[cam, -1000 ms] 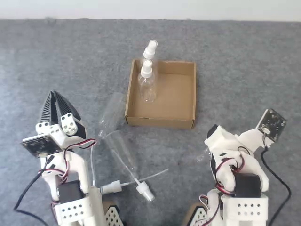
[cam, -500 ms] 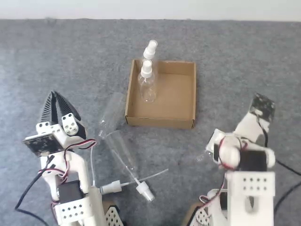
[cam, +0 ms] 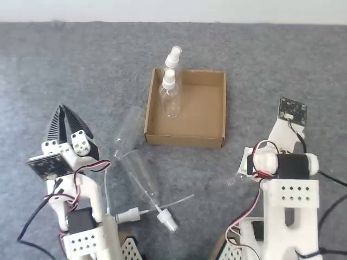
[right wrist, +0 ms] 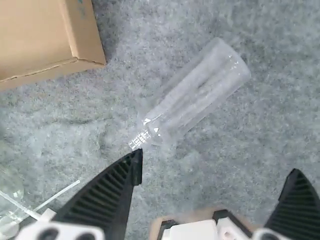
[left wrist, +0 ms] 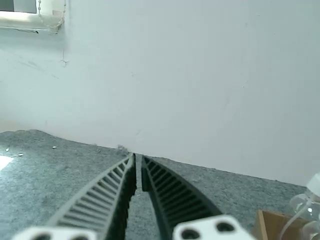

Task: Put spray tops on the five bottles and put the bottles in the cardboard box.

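The cardboard box (cam: 187,108) lies mid-table with two capped bottles standing inside, one just behind the other. Two clear uncapped bottles (cam: 128,130) (cam: 142,172) lie left of the box, and two spray tops (cam: 130,215) (cam: 167,219) with long tubes lie near the front. Another uncapped bottle (right wrist: 192,102) lies on the carpet beside the box corner (right wrist: 75,35), and my right gripper (right wrist: 215,165) hangs open just above its neck. My left gripper (left wrist: 136,160) is shut and empty, raised over the left side of the table (cam: 64,122).
Grey carpet (cam: 282,65) covers the table, with a white wall behind it. The right arm's body (cam: 282,162) stands over the front right, the left arm's base (cam: 81,227) at the front left. The box corner (left wrist: 280,225) and a capped bottle (left wrist: 307,200) show beside the left fingers.
The right arm has swung up and straightened, its wrist board moving toward the far side, so it now stands over the lying bottle. The left arm has not moved.
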